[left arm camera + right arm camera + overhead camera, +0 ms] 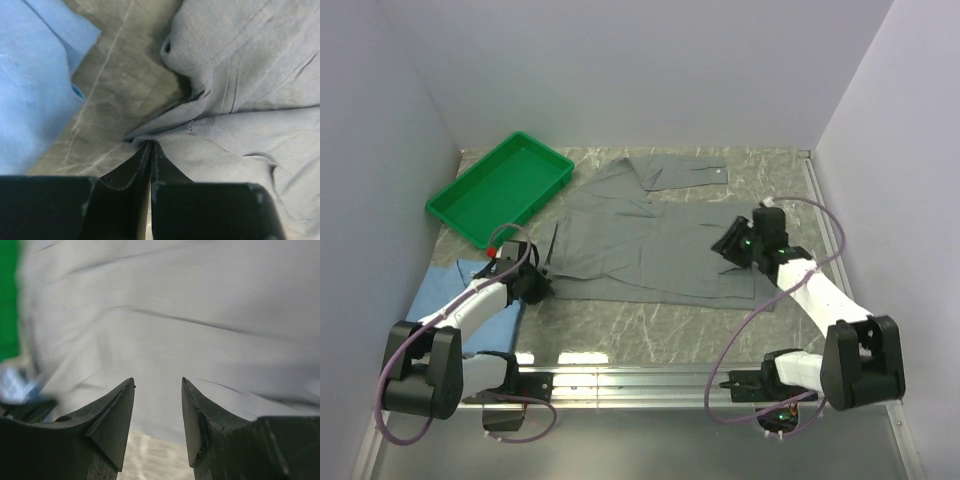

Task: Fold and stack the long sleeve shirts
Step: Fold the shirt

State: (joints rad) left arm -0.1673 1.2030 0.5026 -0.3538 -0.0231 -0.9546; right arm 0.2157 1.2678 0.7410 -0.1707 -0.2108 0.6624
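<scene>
Green tray point(505, 185) far left; left gripper point(151, 146) pinches grey shirt point(650, 250) (cloth puckered); right gripper point(157, 386) parted above it.

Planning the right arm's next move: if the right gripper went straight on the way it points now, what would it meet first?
The grey shirt: its cloth fills the view just beyond the open right gripper. Depth is hard to judge.

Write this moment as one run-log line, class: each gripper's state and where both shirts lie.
left gripper: shut on grey shirt edge | right gripper: open, at grey shirt's right side | grey shirt: spread out, near sleeve folded in | blue shirt: left of it
</scene>
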